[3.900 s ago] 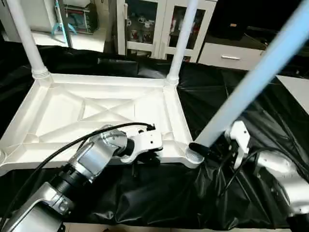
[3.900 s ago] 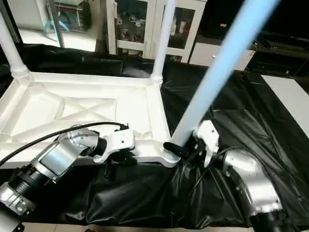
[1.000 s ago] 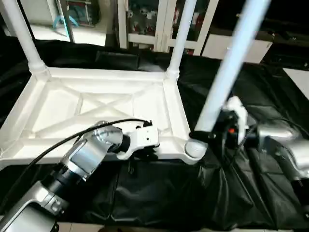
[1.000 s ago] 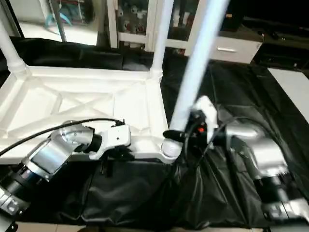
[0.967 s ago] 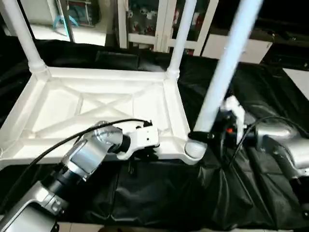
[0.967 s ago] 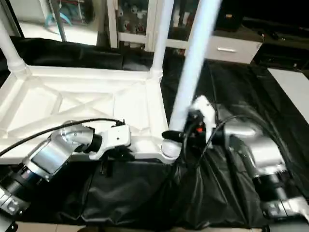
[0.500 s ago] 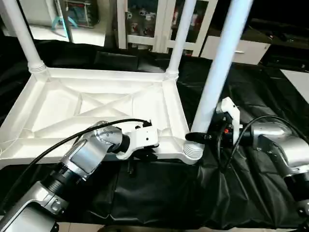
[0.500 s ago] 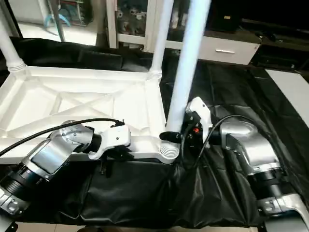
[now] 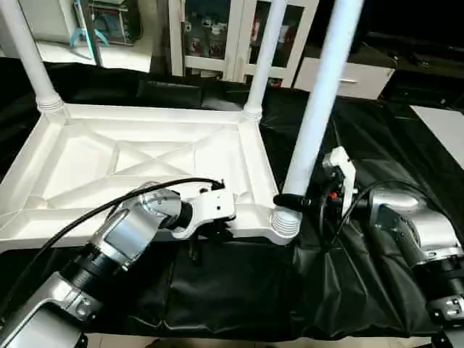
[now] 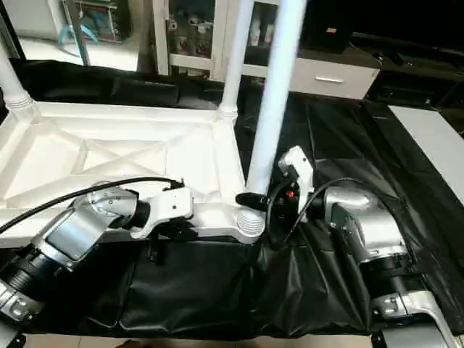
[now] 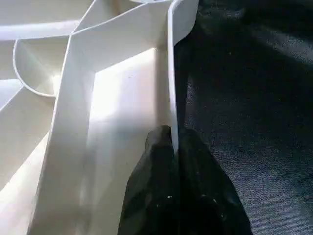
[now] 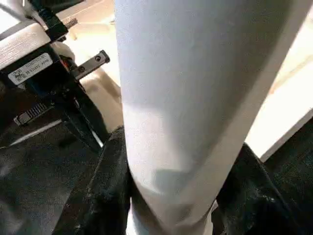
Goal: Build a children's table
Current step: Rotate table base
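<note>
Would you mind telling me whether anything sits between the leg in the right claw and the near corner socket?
Nothing visible does. The leg, clamped in the right claw, already stands in the near corner socket, with ribs showing.

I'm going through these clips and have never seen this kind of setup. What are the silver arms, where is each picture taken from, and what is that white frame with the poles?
The silver arms belong to a humanoid robot. Two pictures come from its head camera, looking down over its forearms; the other two come from cameras on its wrists, looking along the black fingers.

The white frame is a children's tabletop, lying upside down on a black sheet so its X-shaped ribs show. Two legs stand in the far corner sockets.

The left gripper pinches the tabletop's near rim. The right gripper is shut around a third leg, just above its ribbed end, which stands nearly upright at the near right corner socket. The near left corner has no leg in it.
</note>
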